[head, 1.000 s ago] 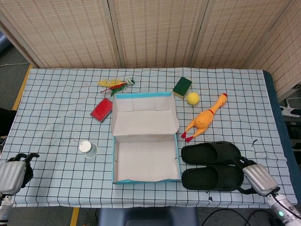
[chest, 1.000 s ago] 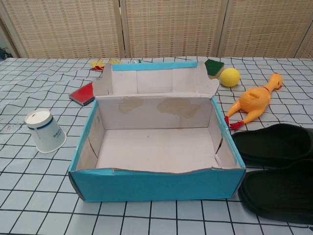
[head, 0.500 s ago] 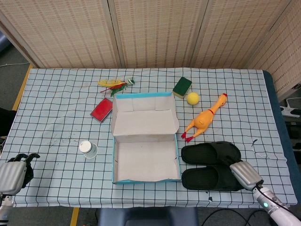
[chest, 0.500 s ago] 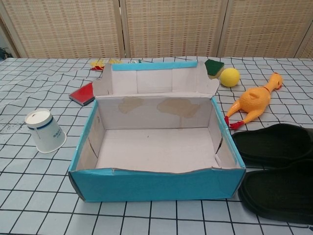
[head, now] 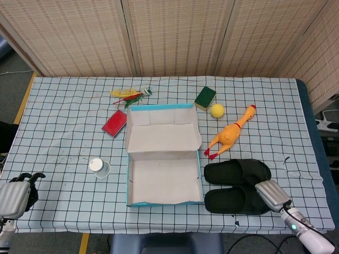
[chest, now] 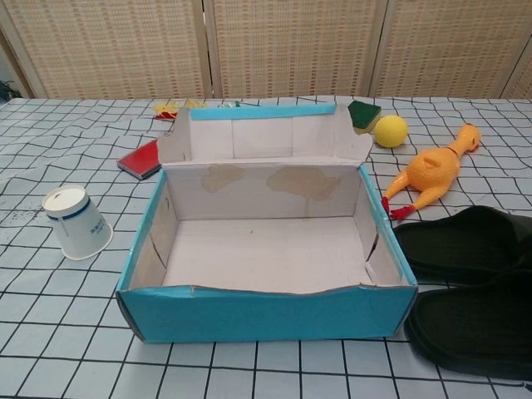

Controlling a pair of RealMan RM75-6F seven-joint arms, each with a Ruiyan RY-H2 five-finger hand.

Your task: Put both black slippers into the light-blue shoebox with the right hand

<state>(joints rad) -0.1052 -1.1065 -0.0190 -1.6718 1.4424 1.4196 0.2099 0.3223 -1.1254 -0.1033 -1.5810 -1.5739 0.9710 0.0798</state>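
Slippers, both black, lay side by side near the desk's (head: 53,106) front right corner, just right of the open light-blue shoebox (head: 164,200): the far slipper (head: 237,171) and the near slipper (head: 233,200). The right robot hand (head: 272,194) rested over the near slipper's right end; its fingers were hidden, so its grip could not be told. The left robot hand (head: 16,194), fingers curled, sat off the front left corner. A rubber chicken (head: 231,133) lay behind the slippers.

open light-blue shoebox (head: 164,159), two black slippers (head: 235,185) beside it, right robot hand (head: 272,194) on nearer slipper
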